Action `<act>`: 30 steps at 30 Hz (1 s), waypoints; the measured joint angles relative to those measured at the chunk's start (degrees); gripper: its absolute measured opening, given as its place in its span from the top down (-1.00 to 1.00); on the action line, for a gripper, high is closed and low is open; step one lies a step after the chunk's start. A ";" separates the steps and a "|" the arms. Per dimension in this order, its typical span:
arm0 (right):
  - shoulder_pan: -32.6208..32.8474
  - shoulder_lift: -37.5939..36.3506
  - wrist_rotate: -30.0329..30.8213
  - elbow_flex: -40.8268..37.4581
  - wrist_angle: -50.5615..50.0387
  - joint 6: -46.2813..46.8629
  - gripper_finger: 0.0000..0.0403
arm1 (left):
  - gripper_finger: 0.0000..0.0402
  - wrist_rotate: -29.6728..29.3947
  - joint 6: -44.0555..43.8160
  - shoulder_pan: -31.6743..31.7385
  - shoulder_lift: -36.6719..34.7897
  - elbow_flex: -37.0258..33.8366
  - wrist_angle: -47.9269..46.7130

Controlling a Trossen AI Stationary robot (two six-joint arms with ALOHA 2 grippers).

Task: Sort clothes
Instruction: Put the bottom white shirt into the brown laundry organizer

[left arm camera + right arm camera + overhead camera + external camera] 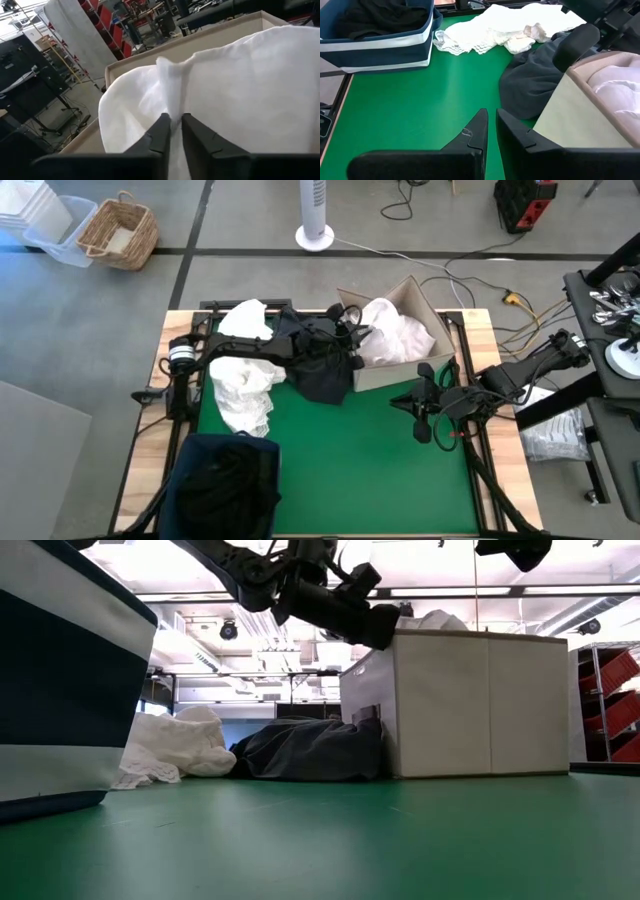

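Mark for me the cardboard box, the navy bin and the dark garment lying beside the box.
cardboard box (412, 292): high view, on its far rim.
navy bin (375, 51): right wrist view, on its striped front wall.
dark garment (305, 752): low view, on the middle of the heap.

The right gripper, jaws nearly shut, hangs over the green desk. A dark garment touches the cardboard box.

Left hand reaches far across, fingers nearly together; right hand hangs high, fingers closed
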 joint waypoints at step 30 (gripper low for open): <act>0.00 0.00 -0.04 0.00 -2.59 1.51 0.86 | 0.57 35.66 2.23 1.78 -10.44 -0.10 -5.75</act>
